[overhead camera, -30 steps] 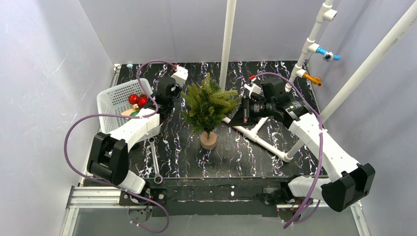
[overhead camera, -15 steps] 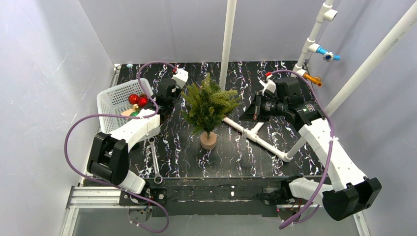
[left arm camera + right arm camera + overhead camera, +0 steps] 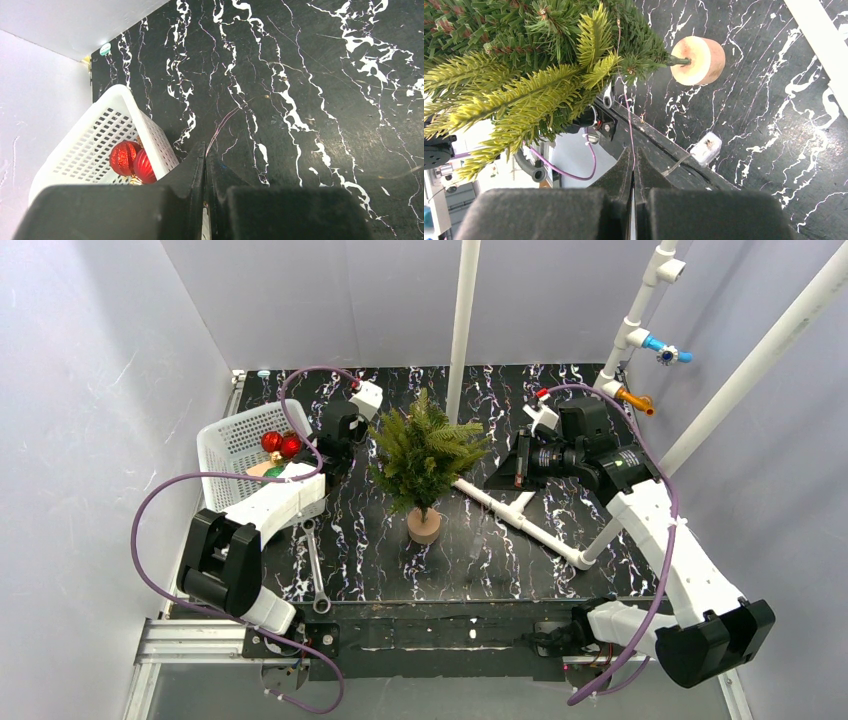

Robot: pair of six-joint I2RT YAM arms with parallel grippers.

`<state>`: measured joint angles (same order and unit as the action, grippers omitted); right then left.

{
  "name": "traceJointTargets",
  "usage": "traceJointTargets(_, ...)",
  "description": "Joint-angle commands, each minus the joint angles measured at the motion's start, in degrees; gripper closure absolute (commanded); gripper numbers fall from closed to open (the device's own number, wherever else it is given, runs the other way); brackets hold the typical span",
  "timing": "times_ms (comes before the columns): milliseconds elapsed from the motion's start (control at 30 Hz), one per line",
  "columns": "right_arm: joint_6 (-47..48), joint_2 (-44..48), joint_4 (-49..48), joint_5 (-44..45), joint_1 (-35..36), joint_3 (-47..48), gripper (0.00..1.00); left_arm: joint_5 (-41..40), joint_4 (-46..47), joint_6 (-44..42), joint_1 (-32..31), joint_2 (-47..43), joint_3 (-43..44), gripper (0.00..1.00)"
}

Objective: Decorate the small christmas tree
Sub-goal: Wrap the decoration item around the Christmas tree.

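Right wrist: right fingers (image 3: 623, 175), closed on a thin strand (image 3: 629, 125), sit just beside the upright small christmas tree (image 3: 524, 65); left fingers (image 3: 194, 172), likewise pinching, lie farther off.

White-black arms (image 3: 275, 502), purple cables (image 3: 215, 476)

Soft, even light fills the enclosure, leaving only faint shadows on the bench (image 3: 480, 550), whose dark surface shows a mild sheen. The overhead view is crisp. In the wrist views the left end effector (image 3: 205, 165) and right end effector (image 3: 634, 170) sit dark and blurred up close.
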<state>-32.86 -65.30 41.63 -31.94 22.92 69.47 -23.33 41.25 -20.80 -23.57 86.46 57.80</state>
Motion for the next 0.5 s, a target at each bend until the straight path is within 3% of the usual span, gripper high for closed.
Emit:
traceJointTargets(0,-0.5,-0.1,-2.0,-2.1,0.4,-0.4,0.99,-2.2,0.8,-0.5,0.6,-2.6,0.0,1.00)
traceJointTargets(467,-2.6,-2.7,-5.2,-1.5,5.0,-0.2,0.99,-2.3,-0.1,1.3,1.5,-3.0,-1.4,1.00)
